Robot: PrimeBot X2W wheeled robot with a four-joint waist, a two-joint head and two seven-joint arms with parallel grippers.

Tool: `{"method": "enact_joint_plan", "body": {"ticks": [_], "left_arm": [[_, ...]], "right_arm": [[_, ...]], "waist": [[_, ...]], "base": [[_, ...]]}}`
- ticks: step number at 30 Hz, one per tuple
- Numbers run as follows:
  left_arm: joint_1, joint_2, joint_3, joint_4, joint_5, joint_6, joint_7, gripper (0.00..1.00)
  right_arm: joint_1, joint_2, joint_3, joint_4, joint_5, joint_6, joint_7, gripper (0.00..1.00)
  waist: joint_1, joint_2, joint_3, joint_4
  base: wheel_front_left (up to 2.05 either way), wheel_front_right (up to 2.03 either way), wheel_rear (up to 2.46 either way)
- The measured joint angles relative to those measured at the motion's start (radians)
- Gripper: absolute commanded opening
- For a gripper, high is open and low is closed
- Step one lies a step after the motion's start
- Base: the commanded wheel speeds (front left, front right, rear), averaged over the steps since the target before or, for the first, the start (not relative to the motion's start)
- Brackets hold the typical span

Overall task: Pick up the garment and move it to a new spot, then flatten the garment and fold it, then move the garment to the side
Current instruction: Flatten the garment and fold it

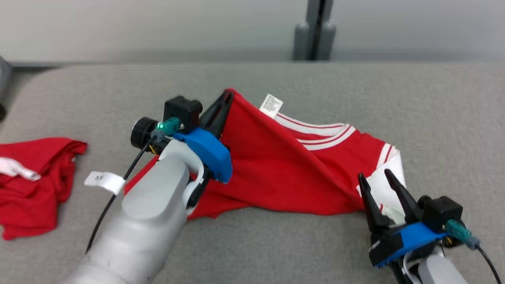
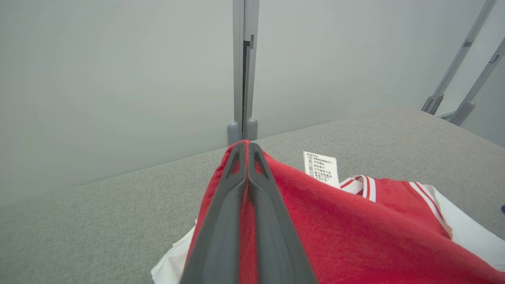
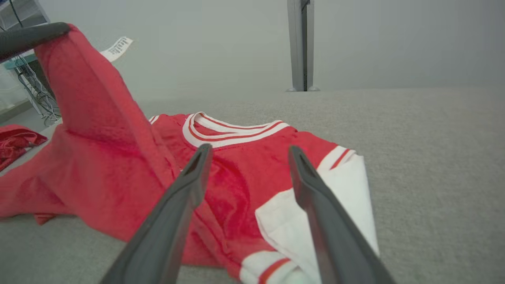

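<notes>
Head view is showing the red shirt (image 1: 284, 173) draping across the grey tabletop (image 1: 434, 118). One fold is peaking up inside the left jaws, which are clenching it at their very tips. Its white sleeve (image 1: 392, 169) is lying just ahead of the right jaws, which are standing spread and holding nothing. A label (image 1: 271, 105) is sticking up just beyond the left jaws. That pinch is looking thin, so pulling against the dragging cloth is risking a slip. Lifting from one point is also risking bunching.
</notes>
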Motion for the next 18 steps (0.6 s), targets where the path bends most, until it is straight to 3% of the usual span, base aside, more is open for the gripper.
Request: {"method": "enact_joint_plan", "body": {"ticks": [5, 11, 18], "left_arm": [[0.156, 0.039, 0.044, -0.168, 0.002, 0.000, -0.005, 0.00], [0.453, 0.070, 0.110, -0.345, 0.039, 0.000, -0.006, 0.00], [0.655, 0.066, 0.178, -0.373, 0.044, 0.002, -0.006, 0.00]], "right_arm": [[0.043, 0.016, -0.027, 0.015, 0.000, 0.000, 0.000, 1.00], [0.084, 0.030, -0.053, 0.026, 0.000, 0.000, 0.000, 1.00], [0.099, 0.035, -0.065, 0.040, -0.009, 0.000, 0.000, 1.00]], "waist": [[-0.0002, 0.0001, -0.077, 0.065], [-0.0002, 0.0000, -0.123, 0.125], [0.0000, 0.0000, -0.133, 0.148]], "base": [[0.00, 0.00, 0.00], [0.00, 0.00, 0.00], [0.00, 0.00, 0.00]]}}
